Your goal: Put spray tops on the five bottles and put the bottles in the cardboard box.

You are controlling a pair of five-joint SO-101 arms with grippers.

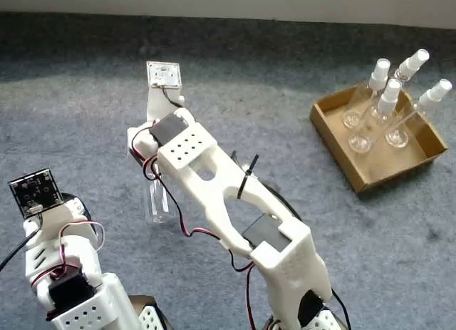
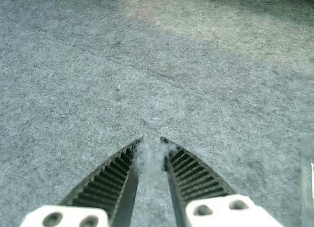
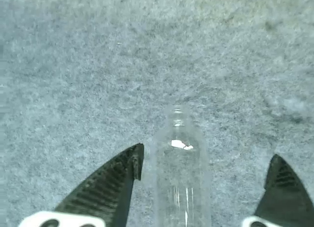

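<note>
Right gripper (image 3: 207,151): jaws spread wide, set either side of the clear plastic bottle (image 3: 181,188), which is not gripped. Bottle is seen lying on its side and uncapped on the grey carpet (image 1: 285,80), left of centre in the high view. Left gripper (image 2: 151,139): jaws nearly closed, narrow gap, nothing held. Four clear bottles with white spray tops (image 1: 381,105) are stood in the shallow brown cardboard box (image 1: 335,137), upper right.
</note>
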